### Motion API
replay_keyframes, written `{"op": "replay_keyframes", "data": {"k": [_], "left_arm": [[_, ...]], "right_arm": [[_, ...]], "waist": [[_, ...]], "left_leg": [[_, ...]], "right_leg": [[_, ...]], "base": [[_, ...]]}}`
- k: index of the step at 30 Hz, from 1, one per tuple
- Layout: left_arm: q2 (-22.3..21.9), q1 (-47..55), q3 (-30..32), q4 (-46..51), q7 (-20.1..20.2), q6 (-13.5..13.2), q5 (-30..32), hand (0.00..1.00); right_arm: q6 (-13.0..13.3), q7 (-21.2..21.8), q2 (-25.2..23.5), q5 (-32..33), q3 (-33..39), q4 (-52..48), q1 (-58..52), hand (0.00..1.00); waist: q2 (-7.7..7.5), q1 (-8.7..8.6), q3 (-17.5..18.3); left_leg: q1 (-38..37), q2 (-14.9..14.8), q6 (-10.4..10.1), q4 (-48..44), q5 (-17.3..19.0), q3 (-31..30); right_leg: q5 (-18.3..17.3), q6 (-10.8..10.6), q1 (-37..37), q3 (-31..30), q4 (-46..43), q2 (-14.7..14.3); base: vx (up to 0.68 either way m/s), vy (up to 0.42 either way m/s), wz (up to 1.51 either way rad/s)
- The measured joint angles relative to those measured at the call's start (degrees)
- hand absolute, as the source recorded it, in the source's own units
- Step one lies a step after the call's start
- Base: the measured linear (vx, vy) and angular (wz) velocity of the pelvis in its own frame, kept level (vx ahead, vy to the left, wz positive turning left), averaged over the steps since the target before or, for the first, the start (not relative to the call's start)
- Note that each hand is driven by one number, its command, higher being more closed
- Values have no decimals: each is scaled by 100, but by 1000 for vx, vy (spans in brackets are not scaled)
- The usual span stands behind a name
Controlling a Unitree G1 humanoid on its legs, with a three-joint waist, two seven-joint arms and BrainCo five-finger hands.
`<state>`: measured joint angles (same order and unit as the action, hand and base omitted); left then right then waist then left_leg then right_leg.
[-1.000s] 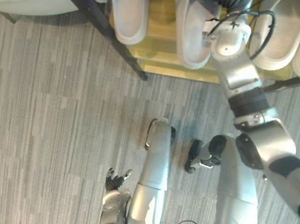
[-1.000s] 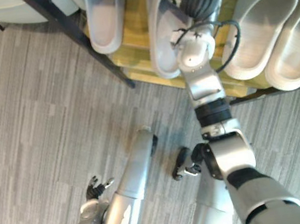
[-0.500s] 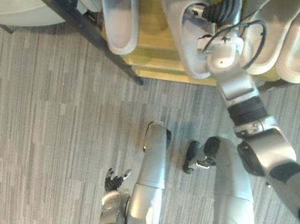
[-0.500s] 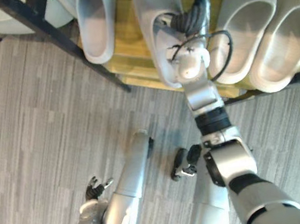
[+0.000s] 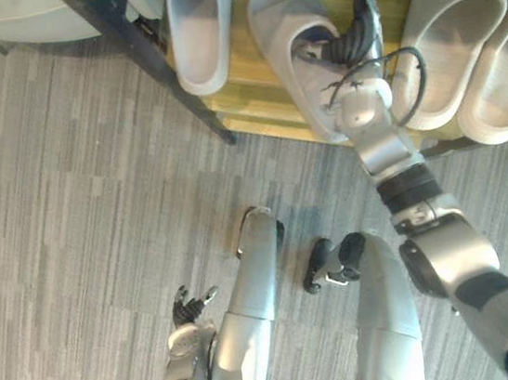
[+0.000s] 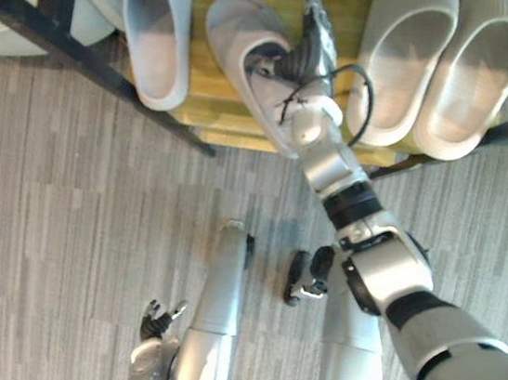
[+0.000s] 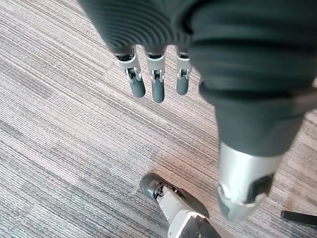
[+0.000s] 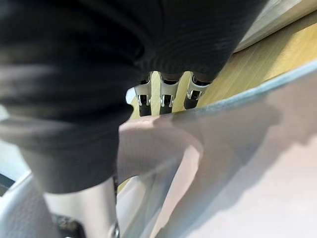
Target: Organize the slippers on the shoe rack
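The grey slipper [image 5: 283, 17] lies slanted on the wooden shelf [image 5: 252, 85] of the shoe rack, its heel jutting past the front edge. The right hand [image 5: 358, 19] pinches its side wall. The fingers [image 8: 161, 96] run straight along the outside and the thumb sits inside the opening. In the right wrist view the wall hides the fingertips, so how firmly they press is hard to make out.

Toward the shelf's left end, beside the black frame post [image 5: 163, 66], rests a pale slipper [image 5: 200, 28], its far end cut off. At the right end a ribbed pair [image 5: 452, 23] lies side by side, reaching the front edge; the arm covers part of the nearer one.

The left hand [image 5: 190, 308] hangs low over the grey floor [image 5: 71, 223], well apart from the rack. Its fingers [image 7: 157, 84] are loosely straight and hold nothing.
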<state>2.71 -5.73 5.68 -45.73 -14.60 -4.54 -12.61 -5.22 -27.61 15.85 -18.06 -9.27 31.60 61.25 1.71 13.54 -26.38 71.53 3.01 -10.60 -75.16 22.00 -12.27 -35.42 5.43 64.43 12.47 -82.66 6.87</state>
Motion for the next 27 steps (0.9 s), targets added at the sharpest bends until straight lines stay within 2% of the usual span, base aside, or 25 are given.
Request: {"op": "replay_keyframes", "data": {"k": [2,6,8,13,17,27], "left_arm": [[7,-1,2,0,-3,-1,-8,0],[25,-1,4,-3,-12,-2,-87,0],[65,-1,11,-4,-21,-2,-112,0],[67,-1,60,-7,-23,-4,-114,0],[78,-2,199,-1,-22,-1,-116,0],[87,-2,329,8,13,21,-114,0]], "right_arm": [[-7,4,-10,0,-3,312,171,0],[-9,3,-14,1,-4,335,182,0],[-9,3,-12,2,-3,335,180,0],[-8,-4,-12,1,-4,271,175,0],[-10,-39,-10,0,9,-272,-17,0],[14,-49,-47,5,35,-1326,-720,0]], "waist": [[-12,-22,-7],[-38,-38,-21],[-108,-57,-60],[-122,-86,-68],[-216,-122,-120],[-286,-170,-158]], "left_leg": [[-1,0,0,-1,0,-3],[-2,-7,0,0,0,-1],[-2,-20,0,-1,0,-4],[-5,-58,1,4,0,-5],[-21,-75,3,8,1,11],[-98,-119,38,13,20,75]], "right_leg": [[1,-4,0,0,0,-1],[1,-5,0,0,0,-5],[2,-5,1,0,2,-17],[31,-50,0,-7,48,-68],[35,-53,-4,-25,52,-86],[48,-76,-58,-70,68,-102]], "base": [[0,0,0],[0,0,0],[0,0,0],[4,11,-4],[2,8,-2],[1,1,-2]]}}
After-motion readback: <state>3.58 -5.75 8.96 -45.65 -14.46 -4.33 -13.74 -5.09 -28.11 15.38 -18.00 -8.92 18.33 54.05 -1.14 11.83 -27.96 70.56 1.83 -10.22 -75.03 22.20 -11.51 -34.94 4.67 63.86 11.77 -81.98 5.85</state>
